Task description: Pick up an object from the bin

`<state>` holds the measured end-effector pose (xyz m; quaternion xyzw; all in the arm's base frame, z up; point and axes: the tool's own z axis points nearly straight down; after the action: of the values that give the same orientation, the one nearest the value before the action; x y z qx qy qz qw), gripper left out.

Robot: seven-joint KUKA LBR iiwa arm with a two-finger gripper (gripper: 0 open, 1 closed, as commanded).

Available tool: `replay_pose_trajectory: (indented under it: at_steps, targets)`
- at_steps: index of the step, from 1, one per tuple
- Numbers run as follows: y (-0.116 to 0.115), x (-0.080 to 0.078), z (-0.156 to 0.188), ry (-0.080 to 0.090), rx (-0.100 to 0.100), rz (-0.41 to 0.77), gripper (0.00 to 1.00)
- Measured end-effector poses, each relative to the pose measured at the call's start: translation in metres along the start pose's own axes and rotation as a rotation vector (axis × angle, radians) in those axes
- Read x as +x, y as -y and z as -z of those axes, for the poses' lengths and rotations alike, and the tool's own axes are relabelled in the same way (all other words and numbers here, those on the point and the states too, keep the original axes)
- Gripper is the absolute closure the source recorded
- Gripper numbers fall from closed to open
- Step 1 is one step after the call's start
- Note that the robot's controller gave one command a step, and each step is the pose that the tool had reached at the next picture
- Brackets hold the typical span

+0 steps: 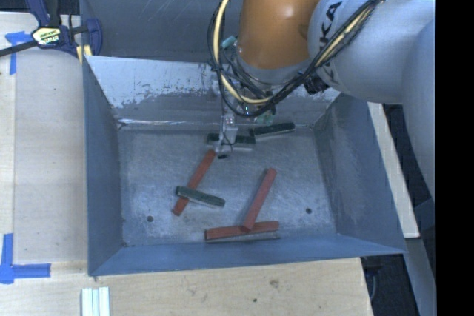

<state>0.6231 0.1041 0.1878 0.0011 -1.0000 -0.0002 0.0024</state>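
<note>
There's the long, thin red-brown stick [197, 180], flat on the bin floor left of centre, slanting from its near left end up to the gripper [227, 146], with a short dark green bar [201, 197] lying across its lower part.

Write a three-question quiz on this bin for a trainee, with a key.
1. True or false: the gripper is at the upper end of a red-brown stick in the middle of the bin.
2. What lies across that stick's lower end? A) a dark green stick B) a blue ball C) a yellow cup
3. How many red-brown sticks lie on the bin floor?
Key: 1 true; 2 A; 3 three: that one, a slanted stick and a crosswise stick meeting it near the front wall.
</note>
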Motion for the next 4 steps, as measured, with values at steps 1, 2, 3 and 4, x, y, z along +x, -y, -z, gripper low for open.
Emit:
replay_pose_trajectory:
  at_steps: [1, 2, 3, 4]
  targets:
    - [0.0, -0.002, 0.005, 0.008, -0.001, -0.002, 0.0]
    - [-0.003, 0.004, -0.052, 0.014, -0.001, 0.023, 0.0]
    - [0.009, 0.035, -0.117, 0.01, -0.001, 0.044, 1.0]
    - [0.009, 0.035, -0.117, 0.01, -0.001, 0.043, 1.0]
